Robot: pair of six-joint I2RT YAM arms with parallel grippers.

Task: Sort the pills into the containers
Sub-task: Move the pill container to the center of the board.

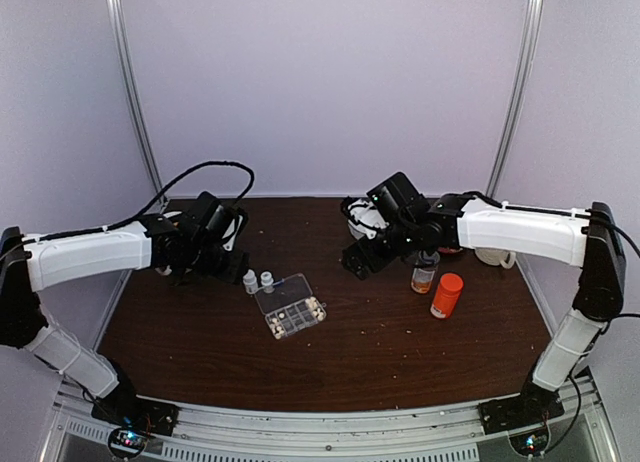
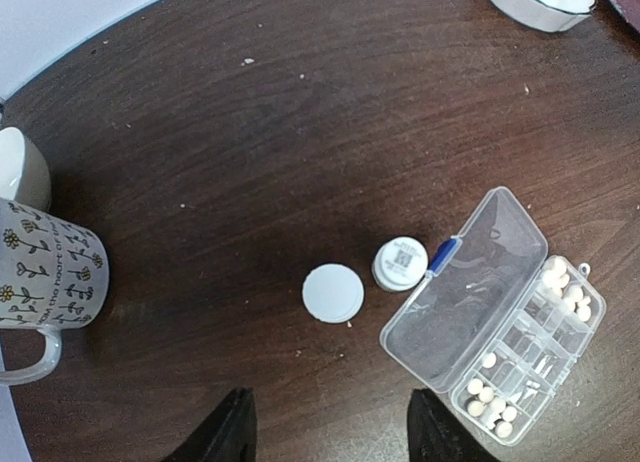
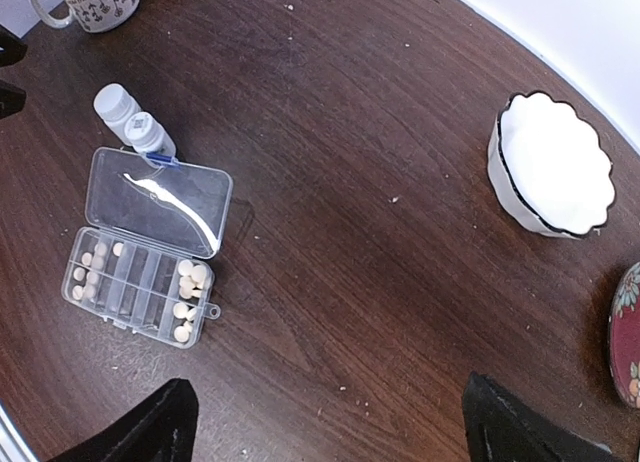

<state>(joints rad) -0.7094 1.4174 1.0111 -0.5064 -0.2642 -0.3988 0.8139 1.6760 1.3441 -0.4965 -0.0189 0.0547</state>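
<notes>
The clear pill organizer (image 1: 283, 296) lies open at the table's middle, its lid (image 2: 468, 282) folded back. Pale pills (image 2: 568, 290) fill its end compartments, with more pills (image 3: 186, 304) showing in the right wrist view; the middle compartments look bare. Two tiny white bottles (image 1: 258, 280) stand just behind the box. My left gripper (image 2: 330, 437) hovers open over bare wood, near a round white cap (image 2: 333, 293) and the other bottle's top (image 2: 400, 263). My right gripper (image 3: 330, 432) is wide open above the table, right of the organizer (image 3: 150, 197). Neither gripper holds anything.
A patterned mug (image 2: 45, 277) stands at the far left. A white bowl (image 3: 550, 162) sits at the back right, with a red patterned dish (image 3: 630, 332) beside it. An orange bottle (image 1: 447, 294) and an amber bottle (image 1: 425, 272) stand right of centre.
</notes>
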